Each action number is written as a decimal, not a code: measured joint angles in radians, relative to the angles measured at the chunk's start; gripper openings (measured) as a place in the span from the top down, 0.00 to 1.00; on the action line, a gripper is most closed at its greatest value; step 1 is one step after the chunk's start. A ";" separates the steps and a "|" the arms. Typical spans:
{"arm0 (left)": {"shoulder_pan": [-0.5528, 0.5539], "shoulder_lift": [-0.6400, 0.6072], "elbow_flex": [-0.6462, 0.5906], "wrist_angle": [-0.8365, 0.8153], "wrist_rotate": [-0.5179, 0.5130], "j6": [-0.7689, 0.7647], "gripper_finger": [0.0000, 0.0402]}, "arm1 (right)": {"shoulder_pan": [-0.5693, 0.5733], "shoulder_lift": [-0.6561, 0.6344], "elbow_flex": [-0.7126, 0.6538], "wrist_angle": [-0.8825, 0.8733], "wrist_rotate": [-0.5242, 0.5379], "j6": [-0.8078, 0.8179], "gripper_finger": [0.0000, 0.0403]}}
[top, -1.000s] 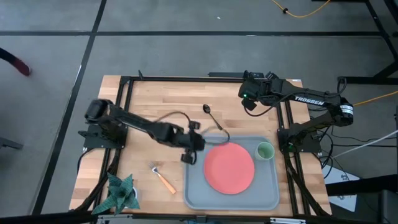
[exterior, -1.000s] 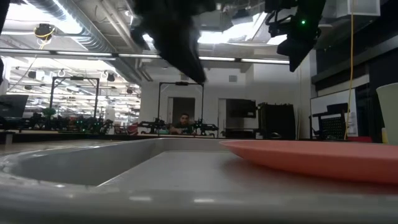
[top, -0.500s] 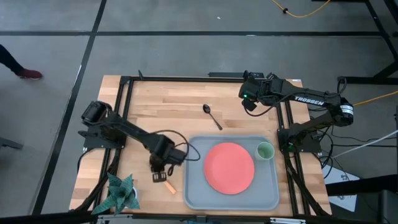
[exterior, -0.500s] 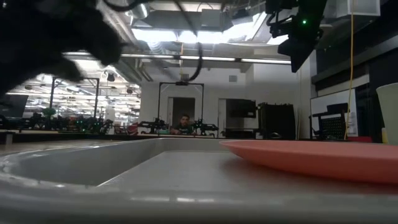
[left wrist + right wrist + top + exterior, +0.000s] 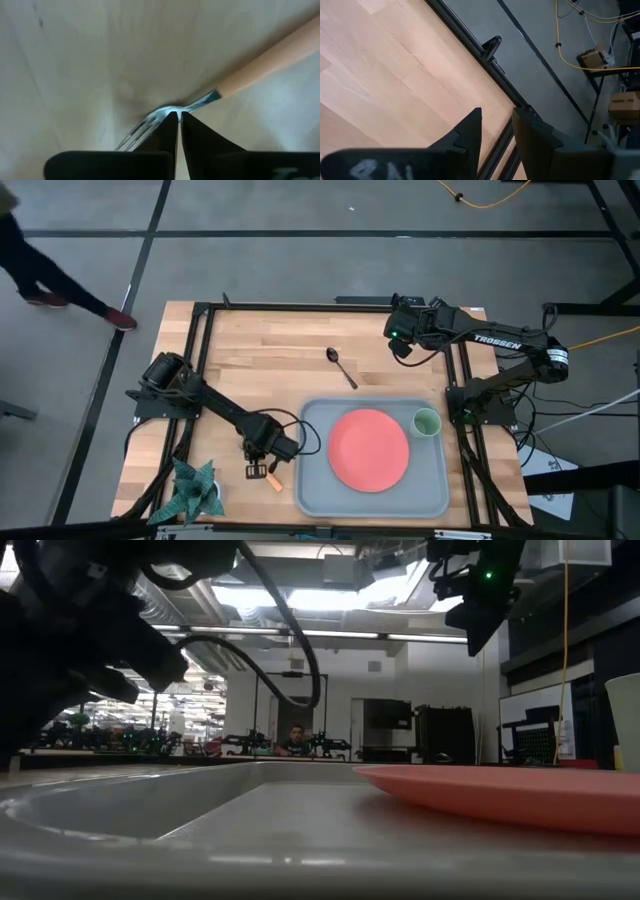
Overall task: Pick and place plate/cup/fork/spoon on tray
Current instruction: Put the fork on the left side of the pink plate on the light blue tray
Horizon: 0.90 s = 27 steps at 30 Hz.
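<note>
The fork (image 5: 260, 70) lies flat on the wooden table left of the tray's near-left corner, its orange-tan handle (image 5: 273, 480) showing past my left gripper (image 5: 258, 469). That gripper is down on the fork and shut at its neck (image 5: 178, 114). The grey-blue tray (image 5: 310, 480) holds the coral-red plate (image 5: 368, 450) and the pale green cup (image 5: 426, 421). The dark spoon (image 5: 341, 366) lies on the table beyond the tray. My right gripper (image 5: 400, 345) hangs open and empty over the far right of the table. My left gripper pinches the fork's thin metal neck (image 5: 200, 102), between the tines (image 5: 137, 131) and the handle, with the tips of its two fingers. The fingers come from above, pointing down, and lie across the fork. The fork lies flat on the table.
A green crumpled thing (image 5: 192, 492) sits at the table's near-left corner. Black frame rails (image 5: 200, 380) run along the table's left, far and right sides. A person walks on the floor beyond the far left (image 5: 60, 280). Bare wood lies between the spoon and the left arm.
My left gripper has gone from above the tray's far-left corner toward the table's near-left, and down onto the fork. The fork has stayed where it lay.
</note>
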 joint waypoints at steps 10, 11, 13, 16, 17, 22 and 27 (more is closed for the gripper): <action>-0.046 0.000 0.000 0.019 -0.036 -0.006 1.00 | 0.000 0.000 0.000 0.004 0.000 0.000 0.71; -0.050 0.000 0.000 0.020 -0.052 -0.006 1.00 | 0.000 0.000 0.000 0.004 0.000 0.000 0.71; -0.054 0.000 0.000 0.019 -0.080 -0.007 1.00 | 0.000 0.000 0.000 0.004 0.000 0.000 0.71; -0.054 0.004 0.001 0.020 -0.091 -0.007 1.00 | 0.000 0.000 0.000 0.003 0.000 0.000 0.71; -0.054 0.008 0.000 0.021 -0.091 -0.006 1.00 | 0.000 0.000 0.000 0.003 0.000 0.000 0.71; -0.058 0.010 0.000 0.020 -0.086 -0.006 1.00 | 0.000 0.000 0.000 0.003 0.000 0.000 0.71; -0.058 0.010 0.000 0.020 -0.081 -0.006 1.00 | 0.000 0.000 0.000 0.003 0.000 0.000 0.71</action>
